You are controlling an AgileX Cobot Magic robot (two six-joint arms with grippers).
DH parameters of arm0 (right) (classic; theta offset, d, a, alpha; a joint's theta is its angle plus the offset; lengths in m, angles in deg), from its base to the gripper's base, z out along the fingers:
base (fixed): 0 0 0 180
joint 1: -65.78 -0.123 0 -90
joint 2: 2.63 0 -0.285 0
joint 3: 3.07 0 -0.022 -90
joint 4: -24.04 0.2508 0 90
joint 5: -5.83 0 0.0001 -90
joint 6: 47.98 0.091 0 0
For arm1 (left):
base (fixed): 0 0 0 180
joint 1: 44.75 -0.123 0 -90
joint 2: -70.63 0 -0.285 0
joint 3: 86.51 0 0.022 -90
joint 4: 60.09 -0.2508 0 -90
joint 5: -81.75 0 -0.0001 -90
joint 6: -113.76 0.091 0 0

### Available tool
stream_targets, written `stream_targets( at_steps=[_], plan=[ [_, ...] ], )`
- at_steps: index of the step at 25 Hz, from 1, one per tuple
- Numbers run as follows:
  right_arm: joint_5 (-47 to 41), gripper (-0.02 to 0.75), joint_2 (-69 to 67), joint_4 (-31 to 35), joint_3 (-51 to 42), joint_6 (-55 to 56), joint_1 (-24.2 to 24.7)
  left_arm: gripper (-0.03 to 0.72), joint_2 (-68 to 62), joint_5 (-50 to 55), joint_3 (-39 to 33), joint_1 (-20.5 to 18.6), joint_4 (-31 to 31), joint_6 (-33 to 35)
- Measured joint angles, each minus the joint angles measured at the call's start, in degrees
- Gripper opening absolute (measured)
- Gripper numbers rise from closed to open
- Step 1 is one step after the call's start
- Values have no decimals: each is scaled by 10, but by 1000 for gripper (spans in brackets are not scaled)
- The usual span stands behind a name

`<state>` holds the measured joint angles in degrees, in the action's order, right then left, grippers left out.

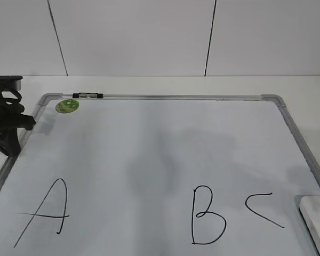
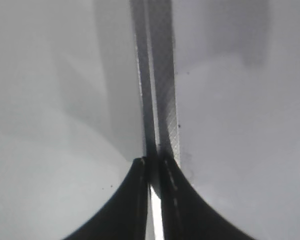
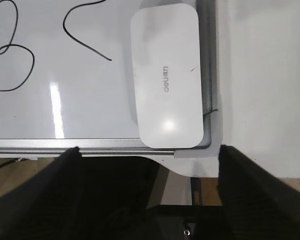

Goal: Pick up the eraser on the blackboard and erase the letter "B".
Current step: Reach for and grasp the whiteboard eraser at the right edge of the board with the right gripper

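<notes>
The blackboard point(image 1: 165, 97) is a white board with a silver frame, lying flat. The letter "B" point(image 1: 207, 216) is drawn in black near its front edge, between an "A" point(image 1: 42, 213) and a "C" stroke point(image 1: 262, 209). The eraser point(image 1: 317, 218) is a flat white block at the board's front right corner. In the right wrist view the eraser point(image 3: 166, 75) lies just beyond my right gripper point(image 3: 149, 150), which is open and empty over the board's front frame; the "B" point(image 3: 10, 55) is far left. My left gripper point(image 1: 8, 125) rests at the board's left edge, shut, above the frame strip point(image 2: 162, 75).
A green round sticker point(image 1: 67, 105) sits in the board's back left corner, and a small black clip point(image 1: 88, 95) sits on the back frame. A white wall stands behind the table. The table's front edge and a dark stand point(image 3: 180, 210) show below the board.
</notes>
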<state>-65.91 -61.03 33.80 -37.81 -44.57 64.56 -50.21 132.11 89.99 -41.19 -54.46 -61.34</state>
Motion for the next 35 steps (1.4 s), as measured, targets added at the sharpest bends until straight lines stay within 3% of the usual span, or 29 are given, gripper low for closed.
stream_targets(
  at_steps=[24,35],
  plan=[
    [74,669,-236,13,1,-34,0,25,0,1,1,0,0,0],
    [109,669,-300,-2,1,-25,-31,25,0,3,1,0,0,0]
  ],
)
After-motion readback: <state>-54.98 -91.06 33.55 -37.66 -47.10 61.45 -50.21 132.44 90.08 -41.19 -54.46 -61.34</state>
